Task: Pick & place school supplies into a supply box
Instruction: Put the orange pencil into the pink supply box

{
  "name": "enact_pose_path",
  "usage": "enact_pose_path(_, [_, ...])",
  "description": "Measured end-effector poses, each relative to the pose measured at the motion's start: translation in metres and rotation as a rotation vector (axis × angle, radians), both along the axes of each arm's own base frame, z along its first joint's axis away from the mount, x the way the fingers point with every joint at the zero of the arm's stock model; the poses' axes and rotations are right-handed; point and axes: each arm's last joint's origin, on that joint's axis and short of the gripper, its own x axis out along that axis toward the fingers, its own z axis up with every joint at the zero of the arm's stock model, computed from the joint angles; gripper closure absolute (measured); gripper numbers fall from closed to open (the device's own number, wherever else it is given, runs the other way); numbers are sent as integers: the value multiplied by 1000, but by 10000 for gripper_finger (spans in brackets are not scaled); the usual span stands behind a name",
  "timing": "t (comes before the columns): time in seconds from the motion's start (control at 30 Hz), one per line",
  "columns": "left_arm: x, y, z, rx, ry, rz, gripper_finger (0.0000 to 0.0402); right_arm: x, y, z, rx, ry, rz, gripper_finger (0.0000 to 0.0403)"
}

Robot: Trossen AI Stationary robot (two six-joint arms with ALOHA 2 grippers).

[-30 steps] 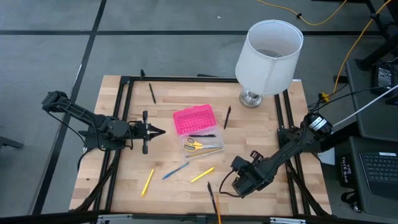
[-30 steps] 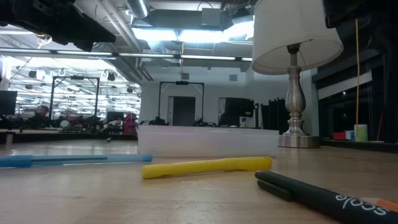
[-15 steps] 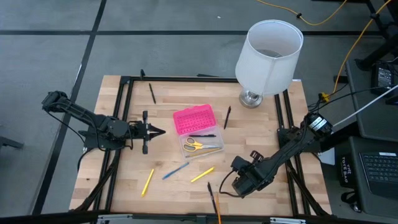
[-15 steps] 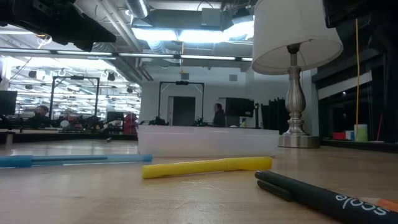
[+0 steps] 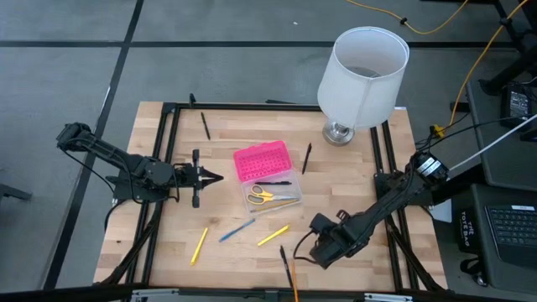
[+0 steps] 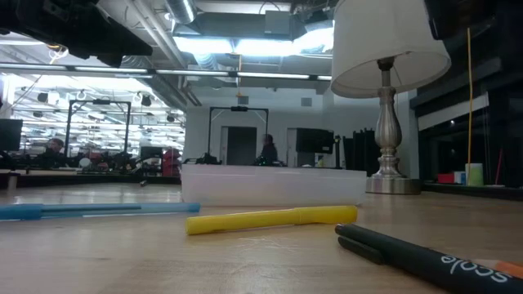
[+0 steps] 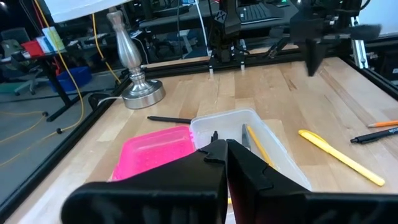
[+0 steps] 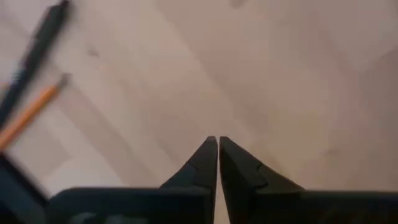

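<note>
A white table lamp [image 5: 362, 71] stands at 1 o'clock on the table [image 5: 352, 184], well apart from the supply box [image 5: 267, 174] at centre, whose clear base holds yellow-handled scissors [image 5: 262, 195]. The left claw [image 5: 215, 177], pressed together, points at the box from 9 o'clock. The right claw [image 5: 309, 245], also pressed together, hovers at 5 o'clock beside a black pen [image 6: 425, 257], its partly cut-off lettering unclear.

The left gripper [image 5: 216, 177] reaches level from the surface's [image 5: 352, 180] left edge, fingers pressed together. The right gripper [image 5: 312, 252] hangs low near the surface's front right corner, angled down, fingers closed on nothing.
</note>
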Motion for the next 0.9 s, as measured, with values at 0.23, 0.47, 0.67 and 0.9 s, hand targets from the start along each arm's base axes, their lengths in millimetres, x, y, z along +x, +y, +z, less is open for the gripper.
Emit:
enact_pose_path(0.23, [0,0,0,48,7,-10,399,17,19,6,177,-203,13,397])
enact_pose_path(0.47, [0,0,0,28,5,-15,399,28,29,-1,246,-264,5,399])
enact_pose_path(0.67, [0,0,0,-23,-3,-5,400,39,45,-6,282,-229,-10,399])
enact_pose_path(0.9, [0,0,0,-41,-5,-2,397,53,70,7,208,-144,-48,401])
